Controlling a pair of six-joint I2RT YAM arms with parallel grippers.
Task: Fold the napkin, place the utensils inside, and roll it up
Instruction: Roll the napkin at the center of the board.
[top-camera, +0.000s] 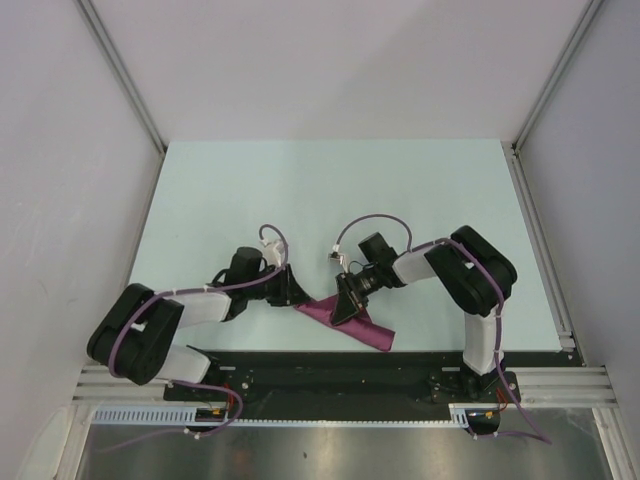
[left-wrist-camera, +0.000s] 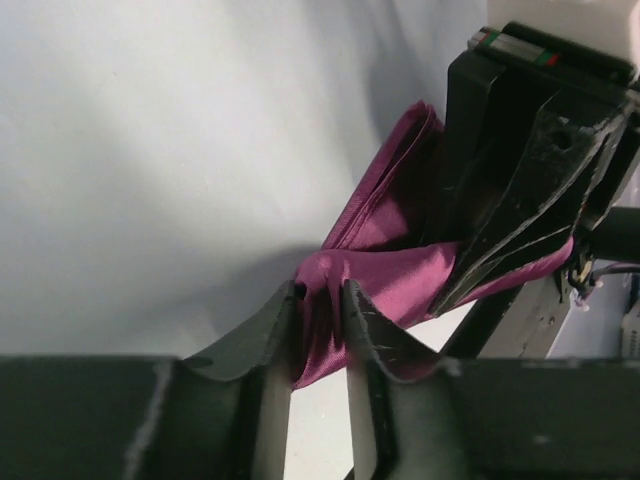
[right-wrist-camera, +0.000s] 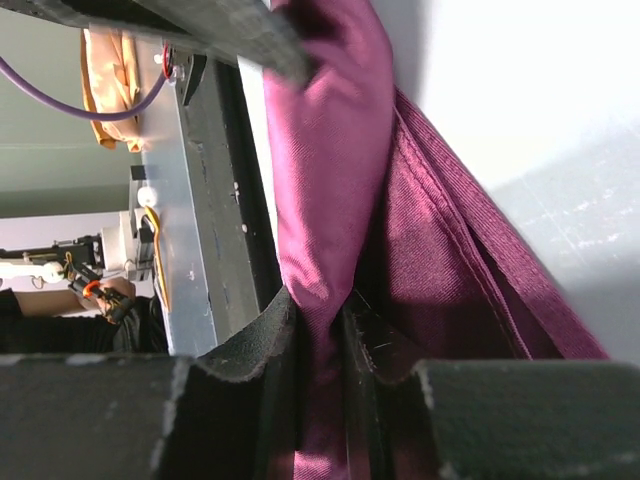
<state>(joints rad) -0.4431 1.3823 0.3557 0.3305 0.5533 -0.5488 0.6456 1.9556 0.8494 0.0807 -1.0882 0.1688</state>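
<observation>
The napkin (top-camera: 368, 332) is a plain maroon cloth with a faint sheen, gathered into long soft folds and drawn as a narrow band between the two claws, low over the pale table (top-camera: 300, 190). The left claw (left-wrist-camera: 320, 297) is closed narrowly on a puckered end of it, and the cloth runs ahead from its fingertips. The right claw (right-wrist-camera: 318, 308), nearly closed, pinches a doubled fold that runs on beyond its fingertips, with more layered folds just beside it.

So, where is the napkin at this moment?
In the top view the napkin lies bunched at the near edge of the table, near the middle, between the left gripper and the right gripper, which both pinch it.
</observation>
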